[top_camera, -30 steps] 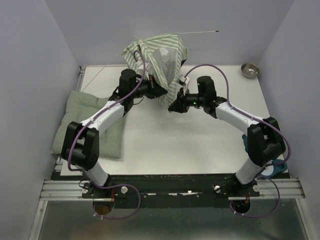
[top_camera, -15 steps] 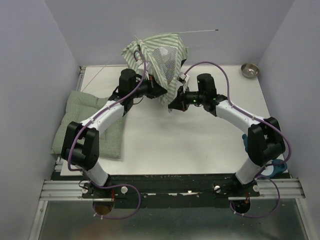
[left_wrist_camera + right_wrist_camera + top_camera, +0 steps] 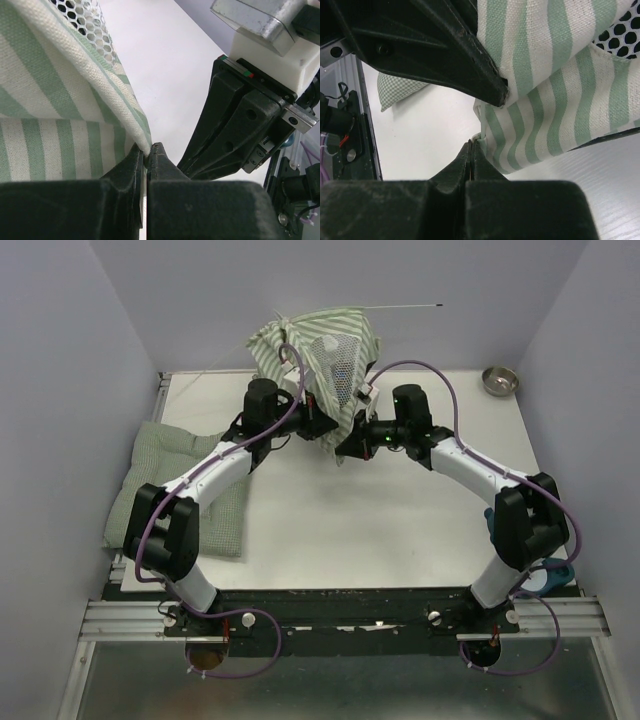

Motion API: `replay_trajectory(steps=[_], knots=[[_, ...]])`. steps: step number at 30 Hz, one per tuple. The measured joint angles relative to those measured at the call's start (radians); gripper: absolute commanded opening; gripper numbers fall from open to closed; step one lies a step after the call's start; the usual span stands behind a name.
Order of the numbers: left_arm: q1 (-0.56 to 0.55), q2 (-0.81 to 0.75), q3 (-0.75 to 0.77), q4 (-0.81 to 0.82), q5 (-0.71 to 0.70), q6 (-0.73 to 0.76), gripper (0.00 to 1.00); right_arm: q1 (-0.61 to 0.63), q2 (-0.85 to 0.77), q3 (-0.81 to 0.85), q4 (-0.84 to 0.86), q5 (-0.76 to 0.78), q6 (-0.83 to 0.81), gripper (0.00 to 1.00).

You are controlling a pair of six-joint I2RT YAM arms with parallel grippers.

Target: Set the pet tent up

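Observation:
The pet tent [image 3: 318, 352], green-and-white striped with a grey mesh panel, hangs bunched above the table's far middle. A thin whitish pole [image 3: 405, 307] sticks out of its top to the right. My left gripper [image 3: 322, 425] is shut on the tent's white hem [image 3: 140, 137] at its lower edge. My right gripper [image 3: 346, 448] is shut on the striped lower corner [image 3: 520, 125] right beside it. In the left wrist view the jaws [image 3: 147, 150] pinch the hem. In the right wrist view the jaws [image 3: 472, 145] are closed at the fabric's edge, with the left gripper's black finger [image 3: 450, 55] just above.
The green checked cushion [image 3: 160, 475] lies at the table's left edge, partly under the left arm. A small metal bowl [image 3: 500, 380] stands at the far right corner. A blue object [image 3: 490, 525] sits behind the right arm's base. A second thin pole [image 3: 190, 395] slants down at the far left.
The left arm has shifted slightly right, but its gripper has barely moved and stays beside the right one. The tent and its pole tip have moved a little to the right.

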State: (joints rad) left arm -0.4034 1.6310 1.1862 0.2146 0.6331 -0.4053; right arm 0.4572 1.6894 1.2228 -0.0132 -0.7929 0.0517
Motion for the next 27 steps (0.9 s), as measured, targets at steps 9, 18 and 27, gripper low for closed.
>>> replay_trajectory(steps=[9, 18, 27], knots=[[-0.013, -0.003, -0.006, 0.008, -0.020, 0.050, 0.00, 0.002, 0.007, 0.023, -0.013, 0.038, 0.073, 0.01], [0.007, -0.066, -0.003, -0.109, 0.005, 0.094, 0.99, -0.047, -0.086, -0.056, 0.013, 0.064, 0.133, 0.01], [0.201, -0.381, -0.004, -0.389, 0.164, 0.241, 0.99, -0.122, -0.229, -0.216, -0.027, 0.121, 0.133, 0.14]])
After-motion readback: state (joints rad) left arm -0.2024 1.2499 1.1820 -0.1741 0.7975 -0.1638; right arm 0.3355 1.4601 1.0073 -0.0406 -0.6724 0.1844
